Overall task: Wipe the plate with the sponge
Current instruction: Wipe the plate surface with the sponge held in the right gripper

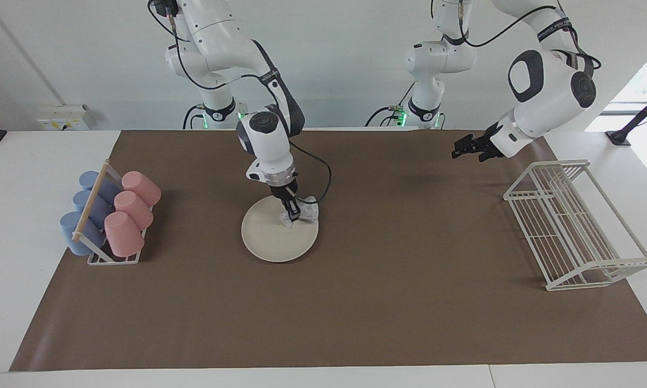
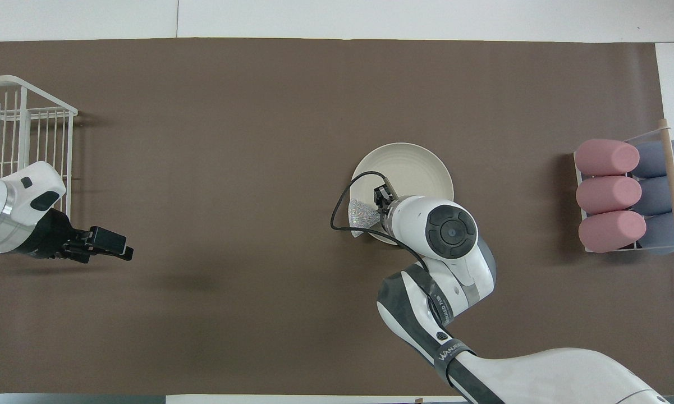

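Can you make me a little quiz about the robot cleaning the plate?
1. True or false: the sponge is shut in the right gripper.
2. Where on the plate is the sponge? A) in the middle B) at the rim, hanging over the edge toward the left arm's end of the table C) off the plate, beside the cups
3. What is the left gripper holding?

Key
1. True.
2. B.
3. Nothing; it waits open in the air near the white wire rack.
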